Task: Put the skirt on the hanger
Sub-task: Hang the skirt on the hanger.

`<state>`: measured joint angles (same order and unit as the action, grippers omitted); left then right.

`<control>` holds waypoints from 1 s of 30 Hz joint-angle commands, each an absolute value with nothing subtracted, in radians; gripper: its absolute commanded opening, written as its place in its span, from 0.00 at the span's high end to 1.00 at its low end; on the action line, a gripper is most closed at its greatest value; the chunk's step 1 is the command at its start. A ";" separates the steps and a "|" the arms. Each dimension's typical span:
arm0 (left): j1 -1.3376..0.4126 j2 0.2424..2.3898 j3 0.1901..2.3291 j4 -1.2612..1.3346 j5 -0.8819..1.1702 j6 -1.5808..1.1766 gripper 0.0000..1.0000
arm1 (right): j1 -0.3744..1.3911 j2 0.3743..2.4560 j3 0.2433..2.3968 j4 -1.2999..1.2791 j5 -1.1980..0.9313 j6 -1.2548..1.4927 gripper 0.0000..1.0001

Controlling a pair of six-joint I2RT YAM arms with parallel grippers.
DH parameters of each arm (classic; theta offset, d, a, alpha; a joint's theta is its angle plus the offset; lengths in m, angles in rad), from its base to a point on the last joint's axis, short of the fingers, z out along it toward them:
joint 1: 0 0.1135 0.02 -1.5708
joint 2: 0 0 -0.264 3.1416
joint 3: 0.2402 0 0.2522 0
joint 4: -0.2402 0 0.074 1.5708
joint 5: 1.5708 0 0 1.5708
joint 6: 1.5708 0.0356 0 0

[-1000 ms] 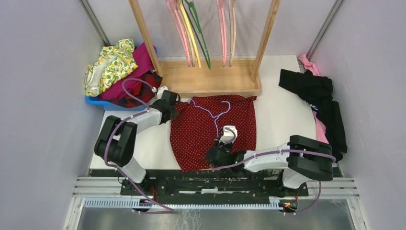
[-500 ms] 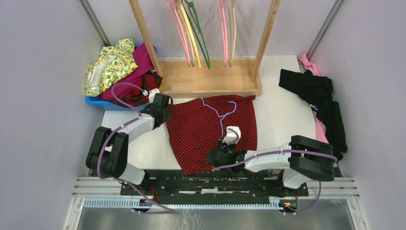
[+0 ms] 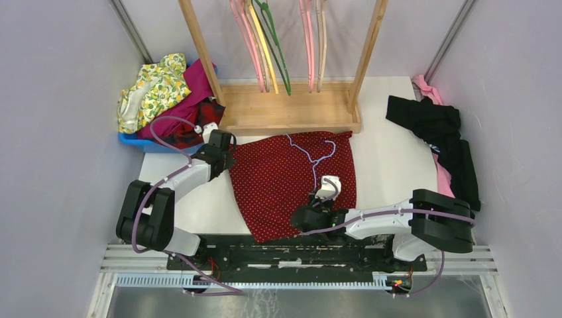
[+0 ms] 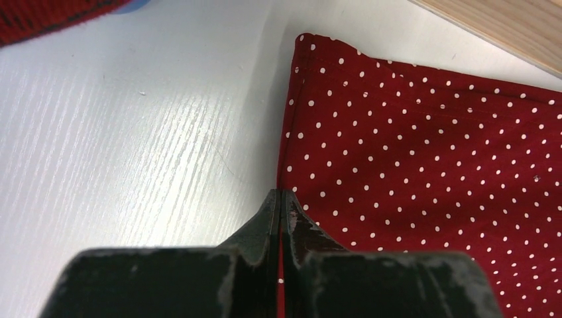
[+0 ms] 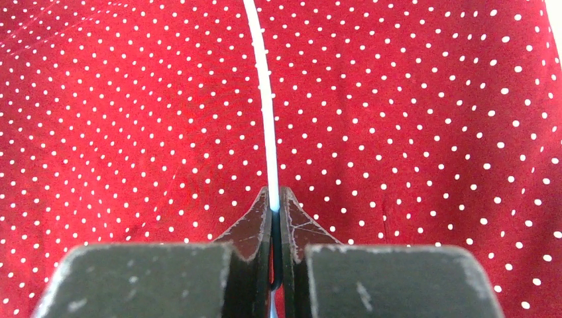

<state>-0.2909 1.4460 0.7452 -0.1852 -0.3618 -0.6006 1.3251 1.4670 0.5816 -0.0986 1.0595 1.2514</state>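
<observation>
The skirt (image 3: 291, 182), a dark-red cloth with tiny white polka dots, is spread flat on the white table (image 3: 391, 165). Its straight far edge is laid just in front of the wooden rack base (image 3: 291, 109), and it narrows towards the near edge. Its left side hem is pinched near the far corner by the closed left gripper (image 4: 280, 195). The hanger (image 3: 313, 159), a very thin pale lilac-blue wire, is laid on top of the skirt's far half, with its small hook curled to the right. One straight run of the wire is clamped between the closed fingers of the right gripper (image 5: 275, 199).
</observation>
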 commanded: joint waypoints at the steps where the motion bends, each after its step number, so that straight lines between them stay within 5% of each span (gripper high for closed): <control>1: -0.285 1.418 0.744 -0.155 -0.338 -0.587 0.92 | 1.328 1.434 0.577 -0.011 1.087 1.179 0.99; 7: -0.285 1.385 0.734 -0.164 -0.283 -0.602 0.66 | 1.354 1.409 0.600 -0.023 1.113 1.144 0.99; 30: -0.377 1.298 0.720 -0.099 -0.151 -0.667 0.65 | 1.432 1.342 0.732 -0.224 1.214 1.120 0.99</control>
<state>-0.3222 1.2728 0.6941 -0.1665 -0.1730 -0.6163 1.4250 1.3090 0.6979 -0.2066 1.1564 1.0939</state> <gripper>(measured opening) 0.349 0.057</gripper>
